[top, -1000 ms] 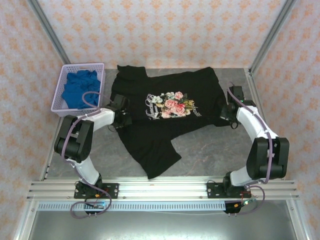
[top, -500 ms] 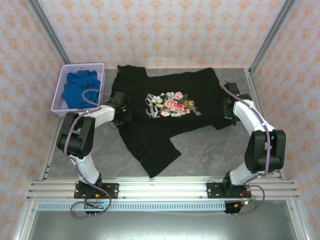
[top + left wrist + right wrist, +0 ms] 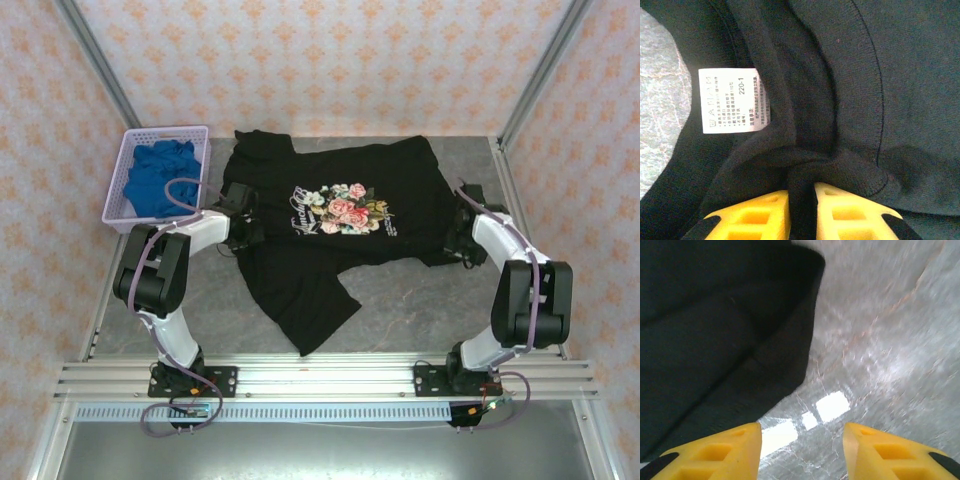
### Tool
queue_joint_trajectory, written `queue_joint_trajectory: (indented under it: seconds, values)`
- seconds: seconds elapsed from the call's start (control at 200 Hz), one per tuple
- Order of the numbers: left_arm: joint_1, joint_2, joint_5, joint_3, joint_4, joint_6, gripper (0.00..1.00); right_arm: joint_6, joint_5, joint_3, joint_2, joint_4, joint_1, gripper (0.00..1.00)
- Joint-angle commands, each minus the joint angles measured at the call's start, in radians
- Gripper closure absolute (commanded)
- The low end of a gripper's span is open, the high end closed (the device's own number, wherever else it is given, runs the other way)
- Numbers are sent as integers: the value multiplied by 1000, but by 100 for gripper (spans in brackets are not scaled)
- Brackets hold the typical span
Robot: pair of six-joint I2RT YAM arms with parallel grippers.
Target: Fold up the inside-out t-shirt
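Near edge of the table: arm bases only, with bare grey surface just beyond them. One loose lobe of the inside-out t-shirt trailed toward that edge, left of centre. Could be a sleeve or a flipped corner, can't tell which.

Mid-table, left side: the left gripper had its yellow fingers pinched shut on a bunched ridge of black fabric at the shirt's left edge. Fabric was puckered into the pinch, and the white tag lay flat just beyond it, next to a stitched band. Likely reason for the grip: it anchored that side so the cloth could be pulled flat or carried over.

Mid-table, right side: the right gripper was low at the shirt's right edge, fingers spread apart with nothing between them. It sat over bare table, the shirt's rounded edge just off its left finger. Reads as a release, or a line-up for a fresh grab; that view is blurred, so no more than that.

Further back: the shirt body lay spread across the centre toward the far edge, floral graphic facing up. No fold made yet, in my judgement.

Far-left corner: lavender basket holding a blue cloth, apart from the shirt.
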Motion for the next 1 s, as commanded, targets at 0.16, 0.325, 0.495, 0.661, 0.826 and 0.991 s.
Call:
queue_joint_trajectory:
  seconds: [0.16, 0.325, 0.495, 0.661, 0.826, 0.991]
  values:
    - [12, 5, -24, -37, -60, 13, 80, 128, -245, -28, 36, 180, -91, 48]
    - [12, 10, -17, -38, -54, 15, 80, 142, -243, -35, 62, 216, -92, 42]
    - [12, 12, -15, -40, -53, 19, 81, 148, -217, -28, 114, 230, -91, 46]
    - [15, 8, -15, -42, -43, 6, 81, 134, -145, -25, 102, 216, -91, 72]
    - [55, 10, 9, -43, -18, -15, 91, 110, -159, -38, -21, 224, -82, 95]
    - [115, -34, 14, -52, 18, -57, 96, 79, -237, -26, -128, 173, -8, 100]
